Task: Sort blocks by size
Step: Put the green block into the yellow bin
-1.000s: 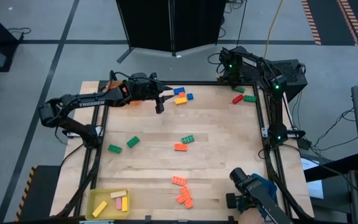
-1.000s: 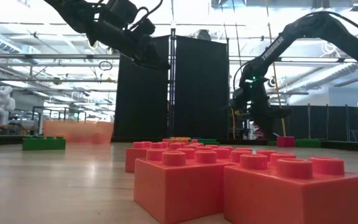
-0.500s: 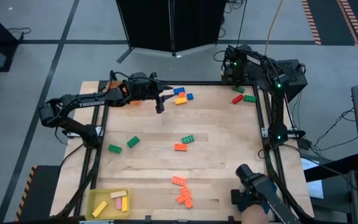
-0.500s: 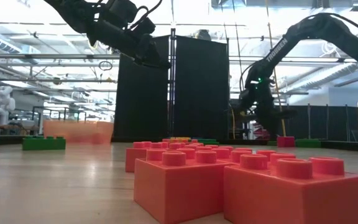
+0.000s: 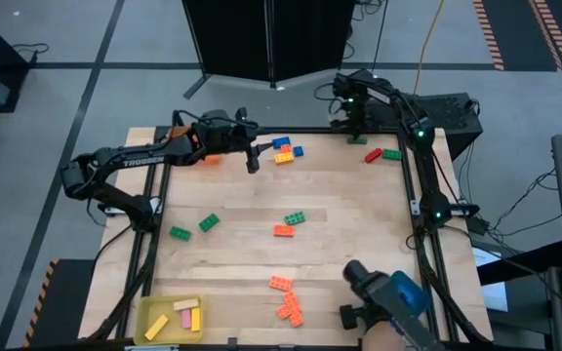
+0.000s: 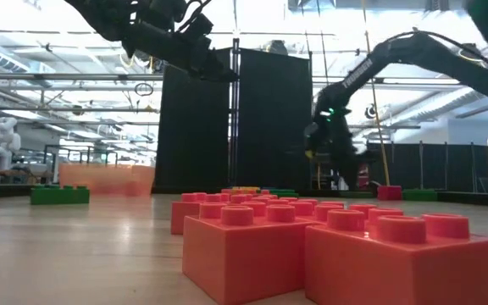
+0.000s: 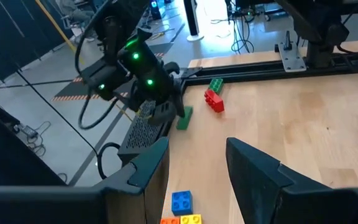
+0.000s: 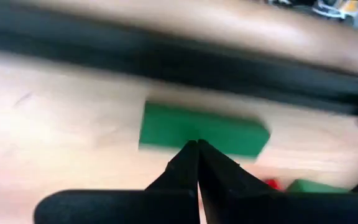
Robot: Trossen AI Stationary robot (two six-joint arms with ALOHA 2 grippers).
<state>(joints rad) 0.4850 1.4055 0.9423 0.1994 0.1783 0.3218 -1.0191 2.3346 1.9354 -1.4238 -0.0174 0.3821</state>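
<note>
A yellow tray [image 5: 149, 322], shallow and square, sits at the near left corner of the pale wooden table [image 5: 349, 210] and holds four bars: two yellow ones [image 5: 157, 327], a cream one [image 5: 185, 305] and a pink one [image 5: 196, 319], lying loose and apart. An orange tray [image 5: 210, 156] shows partly under the left arm at the far left edge; its contents cannot be seen. The blocks are studded hard plastic, squares and short bars. Two green ones [image 5: 194, 227] lie at mid-left, a green and orange pair [image 5: 288, 224] near the centre, an orange cluster [image 5: 286, 298] toward the near edge, and a blue, yellow and orange group [image 5: 284, 150] by the far edge. A red block [image 5: 373, 155] and a green block [image 5: 391, 154] lie at the far right corner. The left gripper [image 5: 252, 161] hangs above the table beside the blue group, its dark flat fingers [image 7: 253, 168] parted with nothing between them. The right gripper [image 5: 346, 115] is over the far right frame rail, fingers pressed together and empty, their tips [image 8: 194, 152] pointing at a smooth green bar [image 8: 201, 129] below a black rail.
</note>
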